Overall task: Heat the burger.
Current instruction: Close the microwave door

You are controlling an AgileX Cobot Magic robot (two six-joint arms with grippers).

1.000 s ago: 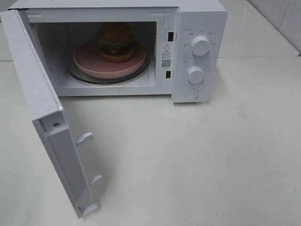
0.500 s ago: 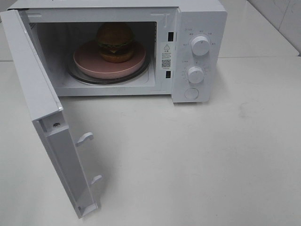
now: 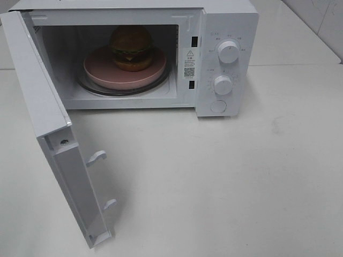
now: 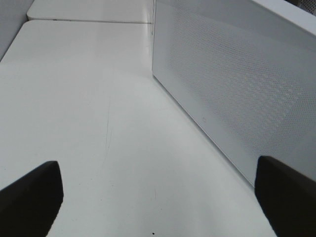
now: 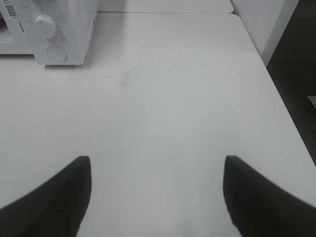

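The burger [image 3: 131,47], with a glossy brown bun, green lettuce and a dark patty, sits on a round pink plate [image 3: 102,69] inside the white microwave [image 3: 228,21]. The microwave door [image 3: 43,118] hangs wide open toward the front left. Neither arm shows in the exterior high view. My left gripper [image 4: 158,197] is open over bare table, beside the door's perforated outer face [image 4: 232,94]. My right gripper [image 5: 157,192] is open above the white table, with the microwave's lower knob [image 5: 44,27] and round button [image 5: 57,53] far ahead.
The white table [image 3: 225,176] spreads in front of and right of the microwave. Its right edge [image 5: 281,98] drops off to a dark floor. Two latch hooks [image 3: 97,156] stick out of the door's inner edge. A glass turntable [image 3: 86,87] lies under the plate.
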